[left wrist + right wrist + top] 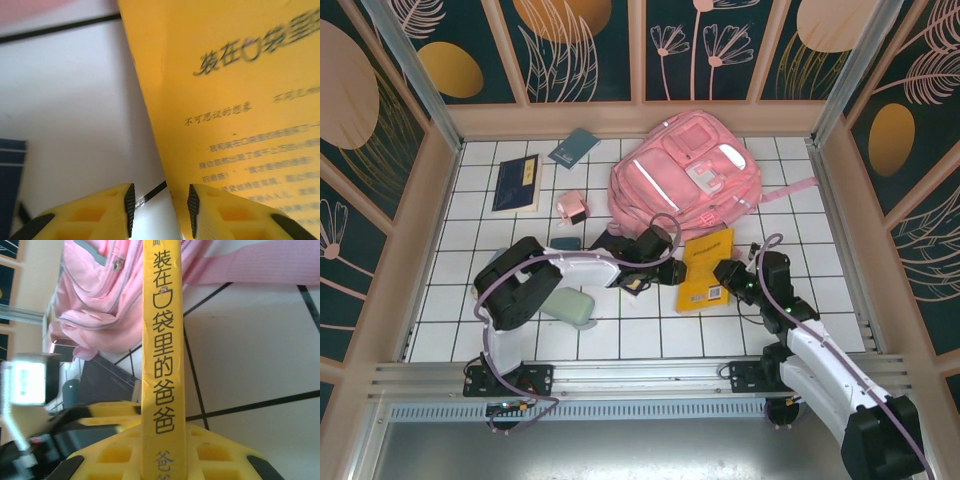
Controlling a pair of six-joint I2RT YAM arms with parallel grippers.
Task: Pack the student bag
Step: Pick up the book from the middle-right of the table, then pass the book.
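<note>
The pink student bag (685,175) lies on the white tiled floor at the back centre, front pocket up; it also appears as pink fabric (95,305) beyond the book in the right wrist view. A yellow book (705,268) sits just in front of it. My right gripper (726,278) is shut on the book's spine (162,340), its fingers (215,455) pressed against both sides. My left gripper (161,207) is at the book's other edge (235,100). Its jaws stand apart, with the cover's edge between them, close to the right pad (192,207), and a gap on the left.
A dark blue book (516,183), a teal notebook (574,147) and a small pink case (572,207) lie at the back left. A pale green case (568,305) rests under the left arm. A pink strap (790,190) trails right of the bag. Walls enclose the floor.
</note>
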